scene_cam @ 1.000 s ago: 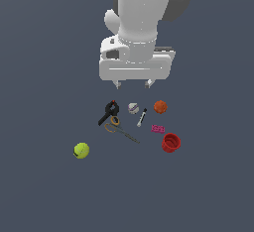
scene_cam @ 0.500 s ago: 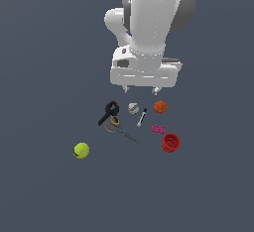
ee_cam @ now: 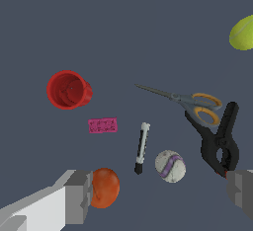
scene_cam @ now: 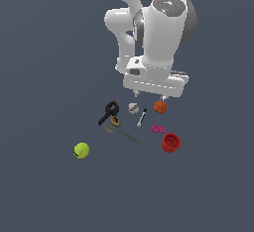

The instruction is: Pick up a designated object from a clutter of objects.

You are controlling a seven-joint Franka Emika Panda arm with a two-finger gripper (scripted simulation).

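Observation:
The orange-red ball (scene_cam: 159,107) lies at the far edge of the clutter; it also shows in the wrist view (ee_cam: 105,187). My gripper (scene_cam: 150,96) is open and empty, hovering just above the clutter. In the wrist view my gripper (ee_cam: 159,193) spans the orange ball and the white baseball (ee_cam: 170,166), with one finger (ee_cam: 77,196) right beside the orange ball. The baseball (scene_cam: 133,108), black-white marker (scene_cam: 142,117), black clamp (scene_cam: 108,112), scissors (scene_cam: 120,130), pink block (scene_cam: 158,129), red cup (scene_cam: 170,142) and yellow-green tennis ball (scene_cam: 81,150) lie around.
In the wrist view the clamp (ee_cam: 220,143) lies close to the other finger (ee_cam: 242,188). The marker (ee_cam: 142,147), pink block (ee_cam: 103,125), red cup (ee_cam: 68,90), scissors (ee_cam: 190,102) and tennis ball (ee_cam: 243,32) lie on the dark grey floor (scene_cam: 44,52).
The arm has moved toward the exterior view's right and come down, so the open gripper now hangs just over the baseball and the orange ball. The objects have not moved.

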